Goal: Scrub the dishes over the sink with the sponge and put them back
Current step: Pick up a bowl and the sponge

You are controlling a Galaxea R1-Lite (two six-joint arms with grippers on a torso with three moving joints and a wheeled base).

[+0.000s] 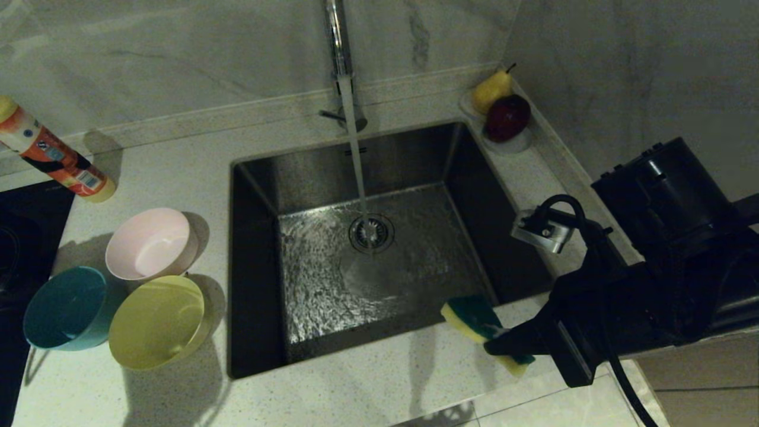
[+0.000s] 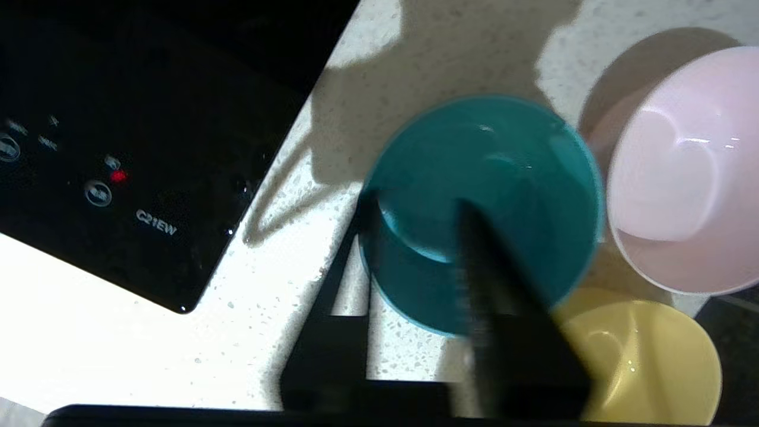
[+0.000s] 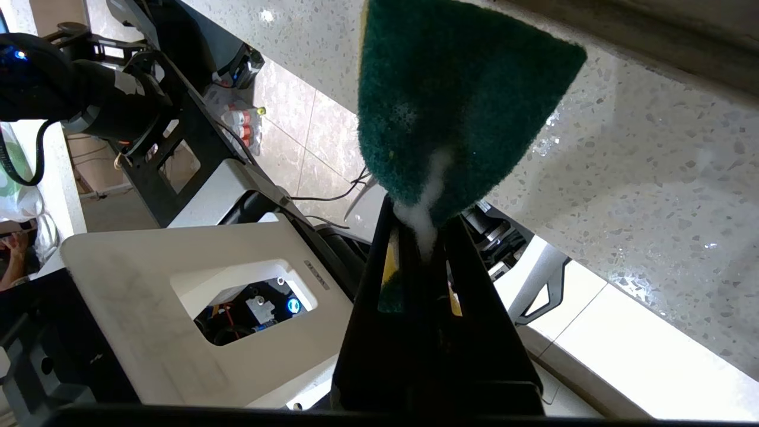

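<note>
Three bowls stand on the counter left of the sink (image 1: 255,267): a pink one (image 1: 151,243), a blue one (image 1: 65,308) and a yellow one (image 1: 157,323). My left gripper (image 2: 418,204) does not show in the head view. In its wrist view it is partly open above the rim of the blue bowl (image 2: 516,178), beside the pink bowl (image 2: 682,178) and the yellow bowl (image 2: 652,356). My right gripper (image 1: 504,344) hovers over the sink's front right corner, shut on the soapy yellow-and-green sponge (image 1: 474,317) (image 3: 450,101).
Water runs from the chrome tap (image 1: 338,35) onto the drain (image 1: 371,232). A black cooktop (image 1: 24,237) lies left of the bowls. An orange bottle (image 1: 53,157) stands at the back left. A clear dish of fruit (image 1: 501,110) stands at the sink's back right corner.
</note>
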